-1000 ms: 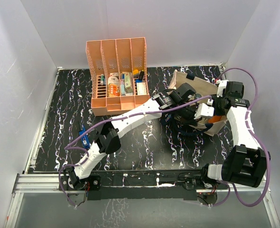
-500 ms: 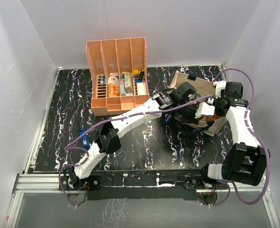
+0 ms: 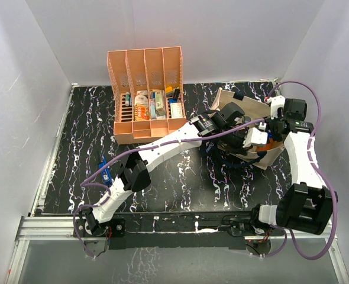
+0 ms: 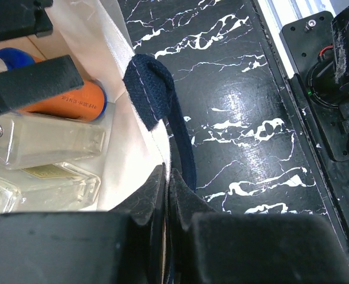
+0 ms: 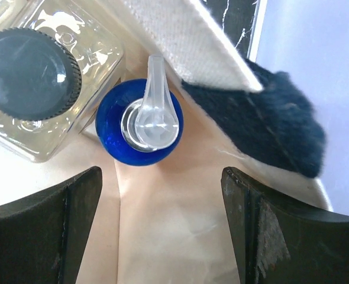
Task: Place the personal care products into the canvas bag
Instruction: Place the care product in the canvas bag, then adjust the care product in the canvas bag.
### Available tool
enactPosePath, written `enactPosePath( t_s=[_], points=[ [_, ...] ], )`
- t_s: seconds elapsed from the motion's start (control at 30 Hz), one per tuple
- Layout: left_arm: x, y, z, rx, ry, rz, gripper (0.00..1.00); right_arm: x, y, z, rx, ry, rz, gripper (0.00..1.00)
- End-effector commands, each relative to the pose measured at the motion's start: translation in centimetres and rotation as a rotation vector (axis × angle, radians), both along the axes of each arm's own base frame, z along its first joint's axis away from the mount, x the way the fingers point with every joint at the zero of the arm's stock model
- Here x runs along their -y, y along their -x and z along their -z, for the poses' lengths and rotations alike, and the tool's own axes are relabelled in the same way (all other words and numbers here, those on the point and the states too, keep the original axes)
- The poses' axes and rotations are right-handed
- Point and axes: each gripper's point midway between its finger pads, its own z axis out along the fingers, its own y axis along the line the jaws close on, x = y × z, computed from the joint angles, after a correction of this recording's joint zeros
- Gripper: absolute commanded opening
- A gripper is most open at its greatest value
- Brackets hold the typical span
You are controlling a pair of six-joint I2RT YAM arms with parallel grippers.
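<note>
1. My left gripper (image 4: 167, 184) is clamped shut on the canvas rim of the bag (image 4: 112, 35), just below where the navy strap (image 4: 162, 89) is sewn on.
2. My right gripper (image 5: 161, 195) stands wide apart with nothing between its fingers. It is inside the bag's mouth, pointing down at the pale lining.
3. Just beyond its fingertips I see a blue pump top (image 5: 140, 121) with a clear nozzle, touching a square bottle (image 5: 29, 74) that has a dark ribbed cap.
4. From the left wrist I see an orange bottle (image 4: 62, 105) standing upright inside the bag, close to the wall, with two clear bottles (image 4: 44, 139) just beside it.
5. From above, the bag sits on the right side of the black marbled table (image 3: 180, 177), and both arms meet over it.
6. The rack (image 3: 146, 94) stands at the back, left of the bag and apart from it, with small items in its slots. I cannot tell from here which are bottles.
7. A small blue thing (image 3: 103, 170) lies on the table by my left arm's elbow, partly hidden, and I cannot tell what it is.
</note>
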Motion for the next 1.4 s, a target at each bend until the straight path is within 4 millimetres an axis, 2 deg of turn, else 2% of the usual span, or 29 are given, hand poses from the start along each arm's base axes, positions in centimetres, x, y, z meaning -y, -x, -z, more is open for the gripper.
enactPosePath(
  t_s=[0.0,0.27,0.43,0.53,0.77,1.03,1.13,1.37],
  points=[
    [0.5,2.3,-2.5,-0.015,0.048,0.067,0.0,1.8,-0.4,-5.5,0.131,0.101,0.014,0.84],
    [0.5,2.3,-2.5,-0.016,0.048,0.068,0.0,0.0,-1.0,-9.4,0.234,0.057,-0.069,0.77],
    [0.5,2.4,-2.4,-0.016,0.046,0.069,0.0,-2.7,-1.7,-10.4,0.267,-0.057,-0.163,0.69],
    [0.4,2.4,-2.5,-0.014,0.045,0.066,0.0,-3.6,-2.2,-10.5,0.275,-0.111,-0.188,0.65],
    [0.3,2.3,-2.4,-0.012,0.038,0.062,0.0,-6.0,-3.4,-10.0,0.257,-0.202,-0.248,0.61],
    [0.2,2.3,-2.5,-0.008,0.037,0.06,0.0,-7.8,-5.4,-9.2,0.255,-0.208,-0.275,0.6],
    [0.2,2.3,-2.5,-0.006,0.035,0.057,0.0,-8.4,-6.0,-8.3,0.236,-0.197,-0.278,0.6],
    [0.0,2.3,-2.4,-0.006,0.032,0.057,0.0,-7.1,-6.5,-7.3,0.223,-0.138,-0.226,0.54]
  ],
)
